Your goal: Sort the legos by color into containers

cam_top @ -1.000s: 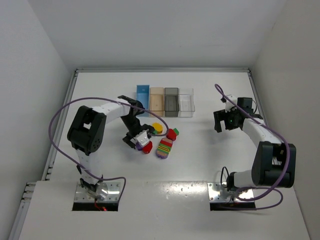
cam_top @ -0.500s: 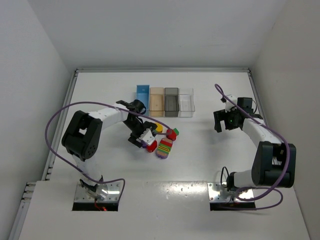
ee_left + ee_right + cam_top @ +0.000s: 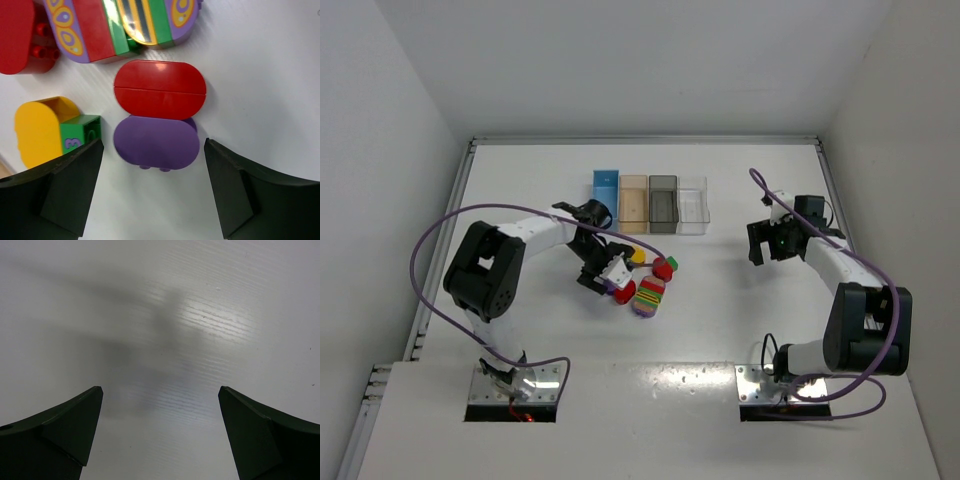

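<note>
Legos [image 3: 642, 275] lay clustered on the table [image 3: 520, 190] near the containers [image 3: 663, 203]. I saw my left gripper [image 3: 152, 144] spread around a red-and-purple clump [image 3: 159, 112], and my right gripper [image 3: 160, 392] spread, well apart.

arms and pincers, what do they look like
The left arm and right arm are white links with bulky black joints, each trailing a purple cable. The left pincer and right pincer have dark wedge-shaped fingers.
</note>
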### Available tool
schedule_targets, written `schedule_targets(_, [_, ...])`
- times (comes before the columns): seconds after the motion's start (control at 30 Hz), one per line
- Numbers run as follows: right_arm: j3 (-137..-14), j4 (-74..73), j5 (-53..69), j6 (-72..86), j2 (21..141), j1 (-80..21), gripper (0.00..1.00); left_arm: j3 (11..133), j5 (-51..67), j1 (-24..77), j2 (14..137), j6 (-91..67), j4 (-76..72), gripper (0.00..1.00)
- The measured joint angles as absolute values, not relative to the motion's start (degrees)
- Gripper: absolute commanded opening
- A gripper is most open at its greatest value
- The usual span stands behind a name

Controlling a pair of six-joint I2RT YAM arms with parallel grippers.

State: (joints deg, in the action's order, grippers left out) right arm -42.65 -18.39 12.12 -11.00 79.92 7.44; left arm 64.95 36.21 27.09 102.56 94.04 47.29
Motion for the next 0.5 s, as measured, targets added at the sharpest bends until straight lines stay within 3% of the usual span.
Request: schedule_targets(0.5, [-42.63,-18.39,12.1,-11.0,79.94,8.51,0.99,64.82,35.33,27.07,106.52,93.69,48.21,0.8])
